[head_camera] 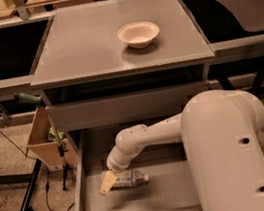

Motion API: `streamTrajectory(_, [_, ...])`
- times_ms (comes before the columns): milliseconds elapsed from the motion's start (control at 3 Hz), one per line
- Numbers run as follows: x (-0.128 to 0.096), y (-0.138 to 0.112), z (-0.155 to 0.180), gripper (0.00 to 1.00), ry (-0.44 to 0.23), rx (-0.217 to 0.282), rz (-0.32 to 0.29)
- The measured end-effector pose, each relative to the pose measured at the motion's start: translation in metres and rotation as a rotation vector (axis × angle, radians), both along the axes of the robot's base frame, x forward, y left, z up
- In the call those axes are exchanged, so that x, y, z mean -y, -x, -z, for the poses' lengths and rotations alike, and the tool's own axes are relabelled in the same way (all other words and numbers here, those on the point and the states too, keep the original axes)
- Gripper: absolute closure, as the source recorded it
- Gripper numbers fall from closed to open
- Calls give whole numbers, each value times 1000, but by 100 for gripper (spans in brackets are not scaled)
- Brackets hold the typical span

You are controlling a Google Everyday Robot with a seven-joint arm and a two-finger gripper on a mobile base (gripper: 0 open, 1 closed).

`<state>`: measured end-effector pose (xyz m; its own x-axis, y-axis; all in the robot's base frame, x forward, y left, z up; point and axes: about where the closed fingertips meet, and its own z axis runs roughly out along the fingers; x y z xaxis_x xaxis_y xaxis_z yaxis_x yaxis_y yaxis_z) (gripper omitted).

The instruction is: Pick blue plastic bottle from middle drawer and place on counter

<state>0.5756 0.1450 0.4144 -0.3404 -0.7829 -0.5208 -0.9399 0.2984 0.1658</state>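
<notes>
A: Where's the blue plastic bottle [131,180] rn?

B: Lying on its side on the floor of the middle drawer [153,199], which sticks out below the desk's [87,54] front edge. It's on the side of the desk's front-left corner, about midway front to back in the drawer.

A: And the hand [109,183]?

B: Down in the drawer too, right at the bottle's left end. Its yellowish tip overlaps that end from here and points at the drawer's left wall. The rest of the bottle runs off to the right of it.

A: Got hold of it?

B: No. The wrist covers the spot tho, so idk how the hand is set or if it's even touching.

A: Anything else hidden?

B: Yeah. The big white arm [226,152] blocks the drawer's right edge and front-right corner, and its lower part is cut off at the bottom of the view. The bottle's left end is behind the hand, but the cap's in view at the right end. Label's just a pale smear.

A: On top of the desk?

B: One bowl [139,34], a bit nearer the right edge than the left, approx halfway front to back. A shut drawer front [122,108] sits btw the top and the open drawer.
</notes>
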Motion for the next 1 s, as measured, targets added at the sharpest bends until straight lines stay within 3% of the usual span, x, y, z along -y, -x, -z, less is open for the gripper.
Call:
streamTrajectory(333, [-15, 1, 28, 0, -45, -34, 31])
streamTrajectory(1000, [-21, 2, 52, 42, -112, -66, 89])
